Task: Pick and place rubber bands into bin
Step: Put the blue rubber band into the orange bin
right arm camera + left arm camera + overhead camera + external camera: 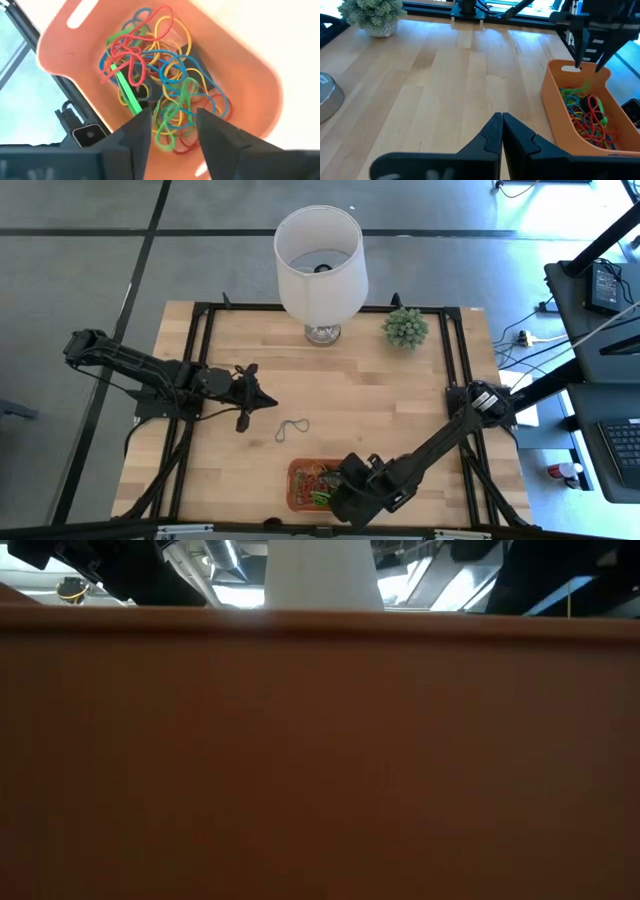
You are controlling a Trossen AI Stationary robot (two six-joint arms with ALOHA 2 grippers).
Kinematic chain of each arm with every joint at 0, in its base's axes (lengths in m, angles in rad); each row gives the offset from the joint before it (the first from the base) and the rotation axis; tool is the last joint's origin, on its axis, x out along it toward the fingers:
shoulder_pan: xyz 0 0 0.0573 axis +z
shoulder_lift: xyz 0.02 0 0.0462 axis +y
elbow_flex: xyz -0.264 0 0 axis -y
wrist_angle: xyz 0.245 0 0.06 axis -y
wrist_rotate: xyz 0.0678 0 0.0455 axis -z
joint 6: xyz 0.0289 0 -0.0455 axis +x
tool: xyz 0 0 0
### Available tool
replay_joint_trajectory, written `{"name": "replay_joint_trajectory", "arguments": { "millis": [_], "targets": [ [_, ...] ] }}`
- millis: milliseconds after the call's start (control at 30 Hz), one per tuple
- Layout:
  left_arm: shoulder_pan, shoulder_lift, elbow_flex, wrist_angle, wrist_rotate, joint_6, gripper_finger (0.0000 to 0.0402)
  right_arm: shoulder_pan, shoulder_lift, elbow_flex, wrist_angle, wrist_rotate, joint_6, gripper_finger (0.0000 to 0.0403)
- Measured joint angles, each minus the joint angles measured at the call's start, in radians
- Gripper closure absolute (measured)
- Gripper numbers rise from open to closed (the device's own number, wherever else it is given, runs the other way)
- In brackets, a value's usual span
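Orange bin (303,470) sits at the table's near edge, w/ a tangle of rubber bands (155,90) inside: red, blue, yellow, green. Right gripper (172,125) hangs directly over it, fingers spread apart, nothing between them, a green band just below. One more band (293,427) lies loose on the wood, between the bin and the left gripper (255,398), which hovers well above the table w/ fingers pressed together, empty. Lamp (320,265) & small plant (405,327) stand at the far side.
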Motion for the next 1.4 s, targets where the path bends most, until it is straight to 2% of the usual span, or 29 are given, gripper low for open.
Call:
{"name": "replay_joint_trajectory", "arguments": {
  "millis": [167,367,600,800,1000,1167,1267,1400],
  "targets": [
    [0.000,0.000,0.000,0.000,0.000,0.001,0.0396,-0.003,-0.017,0.000,-0.040,0.000,0.001,0.0214],
    [0.000,0.000,0.000,0.002,0.000,0.002,0.0394,-0.013,-0.017,0.000,-0.036,-0.001,0.000,0.0213],
    [-0.010,0.000,0.011,-0.003,0.073,-0.004,0.0399,-0.029,-0.056,0.000,-0.029,-0.035,-0.150,0.0269],
    [-0.037,0.029,0.070,-0.006,0.010,0.046,0.0399,-0.067,-0.083,0.000,-0.036,-0.033,-0.330,0.0322],
    [-0.039,0.119,0.116,-0.007,-0.064,0.044,0.0398,-0.113,-0.083,0.000,-0.038,-0.034,-0.554,0.0391],
    [-0.039,0.219,0.145,-0.008,-0.093,0.003,0.0400,-0.126,-0.092,-0.003,-0.094,-0.025,-0.711,0.0395],
    [-0.039,0.273,0.166,-0.010,-0.093,0.003,0.0399,-0.122,-0.166,-0.092,-0.112,-0.026,-0.733,0.0399],
    [-0.044,0.331,0.222,-0.014,-0.092,0.003,0.0400,-0.113,-0.345,-0.355,0.082,-0.026,-0.717,0.0399]
  ]
}}
